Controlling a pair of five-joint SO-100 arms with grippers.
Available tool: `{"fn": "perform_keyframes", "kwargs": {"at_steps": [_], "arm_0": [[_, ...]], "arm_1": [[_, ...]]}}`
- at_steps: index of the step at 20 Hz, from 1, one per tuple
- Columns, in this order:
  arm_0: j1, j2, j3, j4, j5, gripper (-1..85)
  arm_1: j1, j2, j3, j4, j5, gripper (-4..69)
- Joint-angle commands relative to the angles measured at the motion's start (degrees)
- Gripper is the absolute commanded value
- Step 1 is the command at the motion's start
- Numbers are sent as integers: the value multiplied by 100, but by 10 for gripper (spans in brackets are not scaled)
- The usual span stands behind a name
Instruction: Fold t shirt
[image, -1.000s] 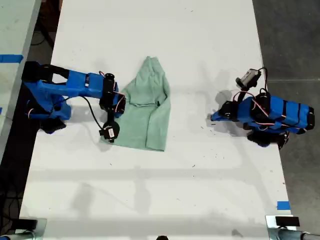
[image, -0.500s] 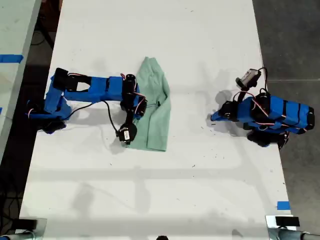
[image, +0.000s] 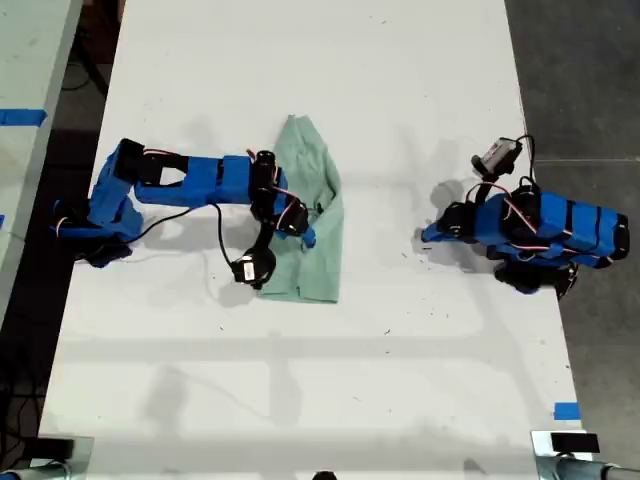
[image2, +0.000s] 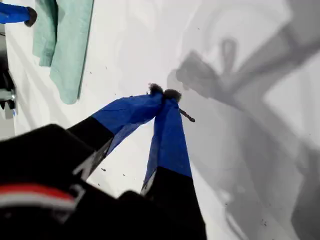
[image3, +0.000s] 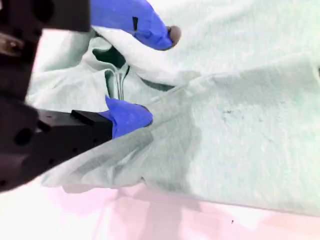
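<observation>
Fingers of my second gripper (image: 300, 228) stand spread over the t shirt (image: 318, 215) in the exterior view, with nothing pinched; that arm reaches in from nine o'clock. The t shirt lies on the white bench (image: 320, 380) a little toward nine o'clock of centre, its narrow end toward twelve o'clock and its broad hem toward six. My first gripper (image: 428, 236) sits well apart at three o'clock, low over bare bench.

Along the first wrist view, the blue fingers (image2: 167, 130) of my first gripper (image2: 164, 92) are pressed together at the tips, empty, above the bench (image2: 250, 150). The t shirt (image2: 65, 40) shows at eleven o'clock.

Within the second wrist view, two blue fingers (image3: 127, 116) of my second gripper (image3: 150, 75) are parted, one either side of a raised fold of the t shirt (image3: 240, 130); I cannot tell if either touches the cloth.
</observation>
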Motion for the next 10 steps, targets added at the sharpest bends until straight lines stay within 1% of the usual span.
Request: {"fn": "perform_keyframes", "kwargs": {"at_steps": [1, 5, 6, 7, 8, 10], "arm_0": [[-132, 308, -255, 53, 149, -1], [-114, 1986, 334, 105, 97, -1], [-105, 2575, 677, 35, -35, -1], [-114, 3261, 1230, -193, -185, -1], [-132, 4078, 2118, -642, -334, -1], [-422, 6223, 4781, -2206, -316, -1]], "arm_1": [[44, 62, 255, 132, -167, -4], [35, 62, 255, 141, -167, -4], [35, 62, 255, 141, -167, -4], [35, 62, 255, 149, -167, -4], [26, 62, 255, 149, -176, -4], [18, 62, 246, 149, -176, -4]]}}
